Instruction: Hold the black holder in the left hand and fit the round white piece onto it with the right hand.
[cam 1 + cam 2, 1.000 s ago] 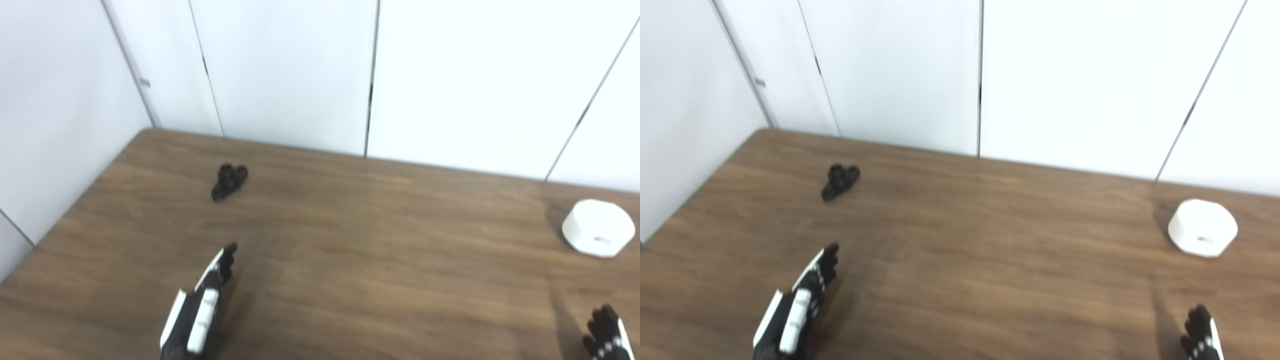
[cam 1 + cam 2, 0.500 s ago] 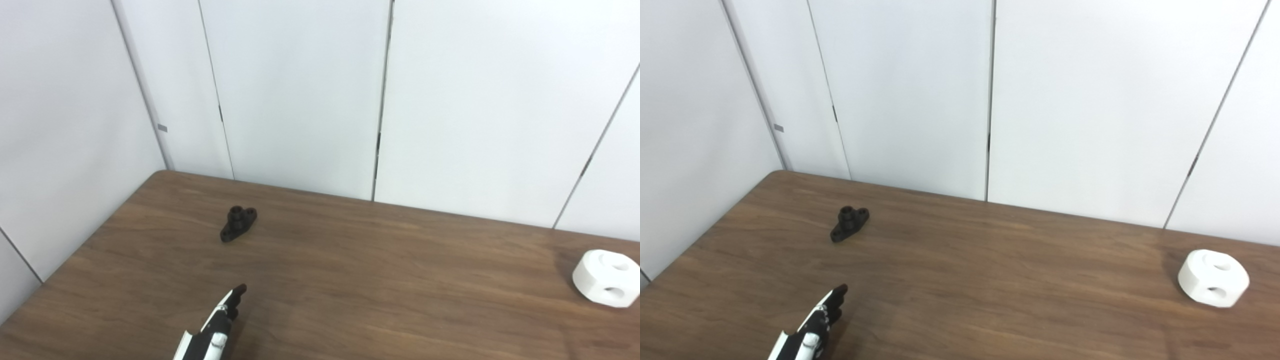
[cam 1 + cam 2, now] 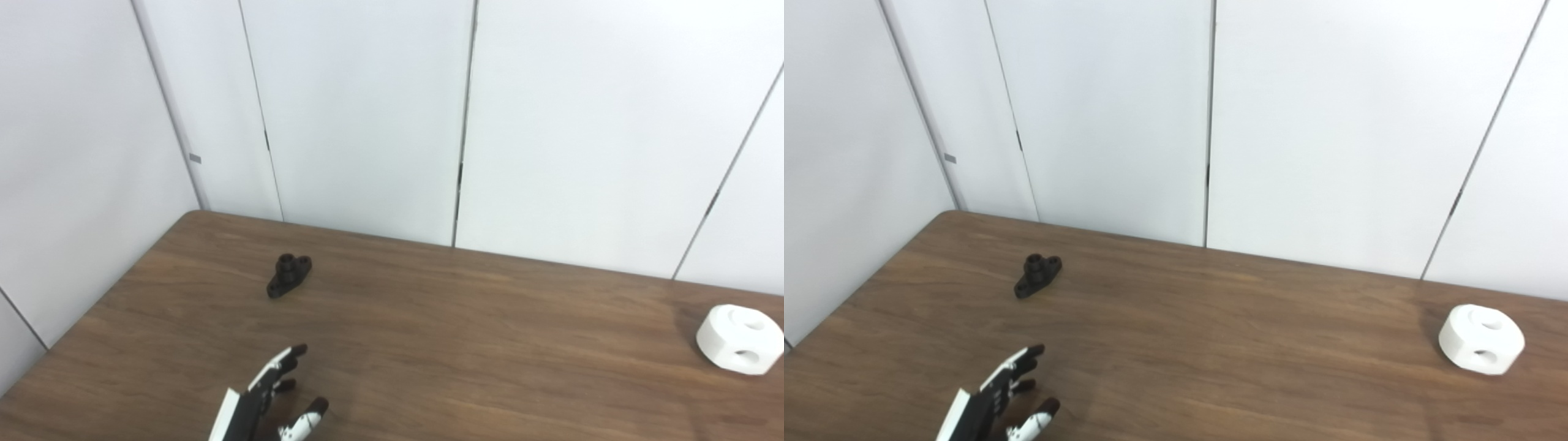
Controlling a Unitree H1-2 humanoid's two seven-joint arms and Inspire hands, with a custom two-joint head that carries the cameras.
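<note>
Over the last half second the left hand [image 3: 266, 401] has opened out; where only a narrow edge of it showed at the near left of the table [image 3: 465, 343], its fingers [image 3: 288, 361] are now spread apart with the thumb splayed to the right, and it holds nothing; a second ago both pictures sat lower on the scene, so that shift is the head tilting, not the parts moving. The black holder [image 3: 288, 275] lies flat where it lay before, at the far left of the table, well apart from the hand and beyond it; the spread looks like the shaping for a reach to it, so the grasp is not yet begun. The round white piece [image 3: 740, 339] rests untouched at the far right edge, well apart from the holder; the right hand is out of both pictures, so its fingers cannot be told.

The right eye view shows the white piece whole with bare table to its right; in the left eye view it nearly meets the picture's edge.
</note>
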